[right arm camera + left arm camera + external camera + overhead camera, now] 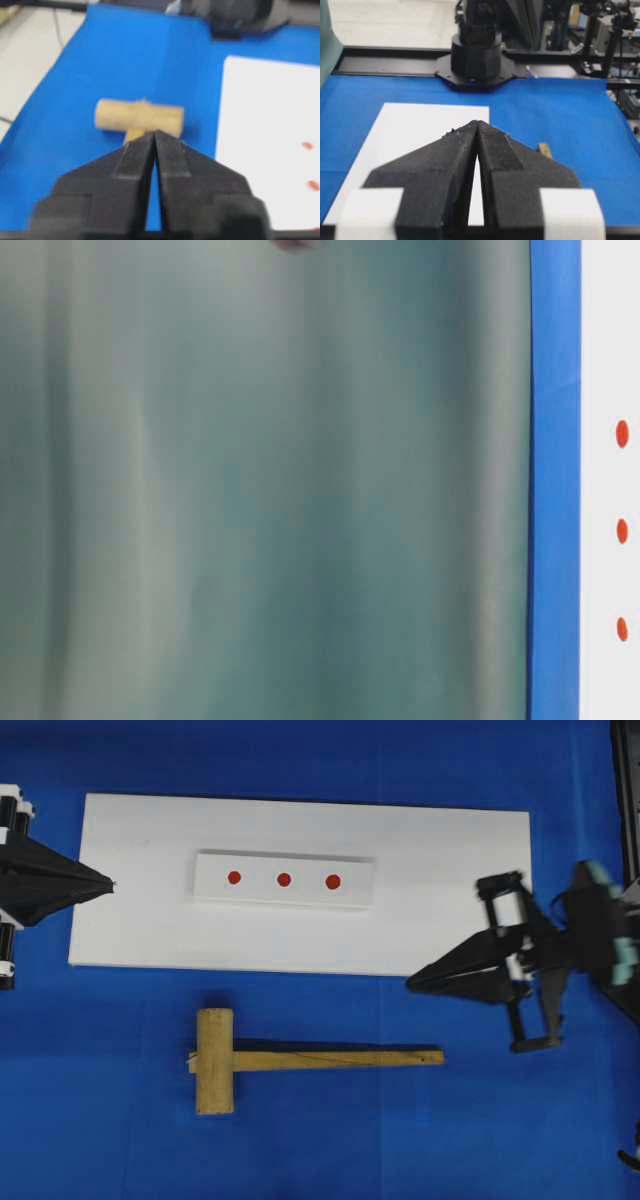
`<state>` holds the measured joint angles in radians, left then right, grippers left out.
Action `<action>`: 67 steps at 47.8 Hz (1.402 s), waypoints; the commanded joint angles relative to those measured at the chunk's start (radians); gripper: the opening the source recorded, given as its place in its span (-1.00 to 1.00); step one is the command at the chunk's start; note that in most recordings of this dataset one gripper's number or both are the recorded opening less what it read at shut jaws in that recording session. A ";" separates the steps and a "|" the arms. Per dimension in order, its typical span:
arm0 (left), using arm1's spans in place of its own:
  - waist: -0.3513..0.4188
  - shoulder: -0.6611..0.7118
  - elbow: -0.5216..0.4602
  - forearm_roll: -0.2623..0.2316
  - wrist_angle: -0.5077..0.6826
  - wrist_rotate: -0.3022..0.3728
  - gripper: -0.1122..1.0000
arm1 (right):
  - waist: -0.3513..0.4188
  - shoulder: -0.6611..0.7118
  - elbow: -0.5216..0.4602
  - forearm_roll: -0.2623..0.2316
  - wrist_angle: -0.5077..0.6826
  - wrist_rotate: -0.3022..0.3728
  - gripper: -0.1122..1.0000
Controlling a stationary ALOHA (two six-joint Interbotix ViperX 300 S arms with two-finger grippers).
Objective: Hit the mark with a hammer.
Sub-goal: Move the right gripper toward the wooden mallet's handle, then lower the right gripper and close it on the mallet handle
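The hammer (300,1059), a light wooden mallet, lies flat on the blue cloth in front of the white board, head to the left and handle pointing right. Three red dots run along a white bar (260,896); the mark (333,881) (622,433) is the rightmost in the overhead view. My right gripper (410,985) (155,132) is shut and empty, moving well above the table, and its camera looks along the handle at the hammer's head (139,116). My left gripper (110,885) (477,122) is shut and empty at the board's left edge.
The white board (450,920) carries the bar and lies on a blue cloth (100,1100). The other arm's black base (475,60) stands at the far side in the left wrist view. A blurred green surface (260,480) fills most of the table-level view.
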<state>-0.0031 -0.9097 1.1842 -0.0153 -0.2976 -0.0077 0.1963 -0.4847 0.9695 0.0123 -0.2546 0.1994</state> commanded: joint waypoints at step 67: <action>-0.002 0.006 -0.015 -0.003 -0.014 -0.002 -0.80 | 0.104 0.841 -0.391 0.224 -0.178 0.066 0.70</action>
<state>-0.0031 -0.9097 1.1827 -0.0169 -0.3022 -0.0077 0.3022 0.3712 0.5906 0.2347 -0.4249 0.2669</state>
